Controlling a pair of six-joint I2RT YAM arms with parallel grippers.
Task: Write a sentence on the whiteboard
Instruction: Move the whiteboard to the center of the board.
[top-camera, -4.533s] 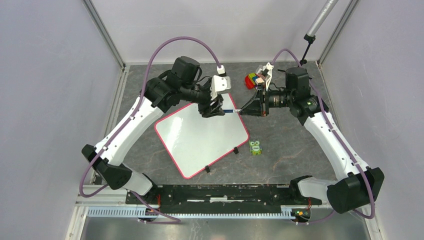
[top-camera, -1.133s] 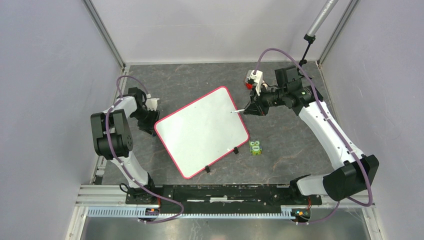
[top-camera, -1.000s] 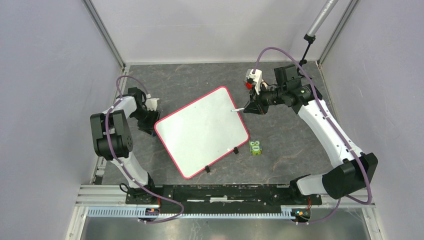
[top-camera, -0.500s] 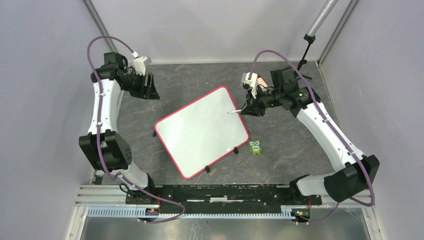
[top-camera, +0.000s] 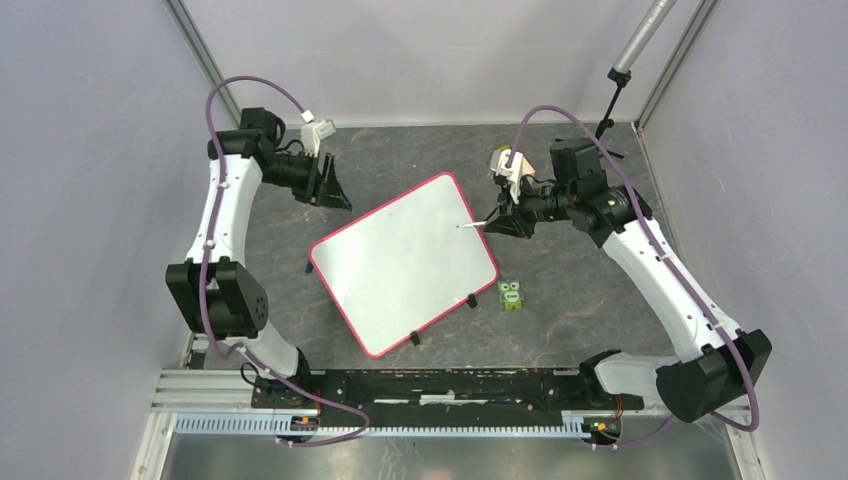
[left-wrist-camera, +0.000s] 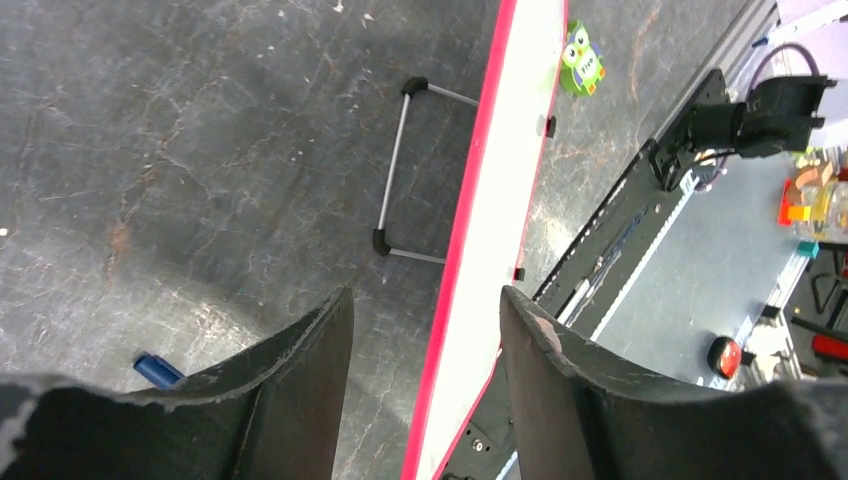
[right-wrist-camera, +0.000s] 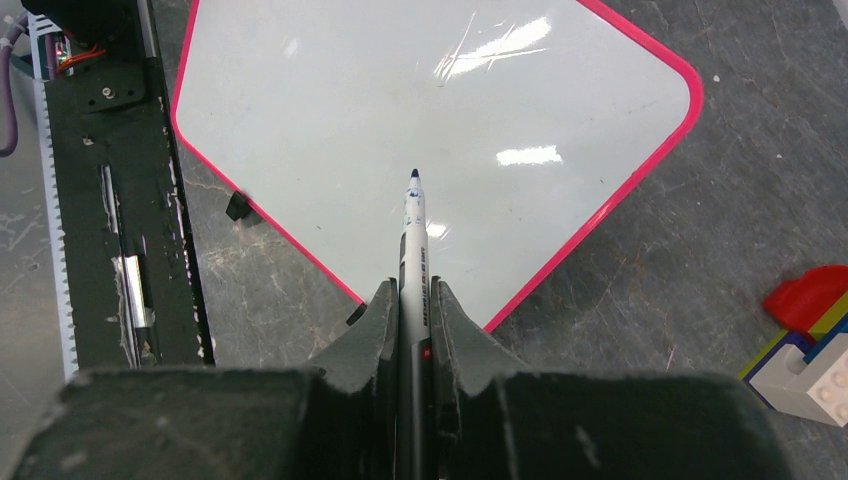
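Right claw (right-wrist-camera: 412, 292) clenched on marker (right-wrist-camera: 414, 225), nib hovering over the blank whiteboard (top-camera: 400, 270) propped at a tilt on the counter (top-camera: 580, 290); left claw (left-wrist-camera: 425, 297) released, empty. I'd lower gently, light pressure, start near an edge

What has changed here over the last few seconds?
The left tool drew away from the marker at the whiteboard's far corner, dipped to its left corner, where a blue cap now lies, then swung far left, open and empty. The right tool stays shut on the marker over the far right edge. The blank board and owl toy have not moved.
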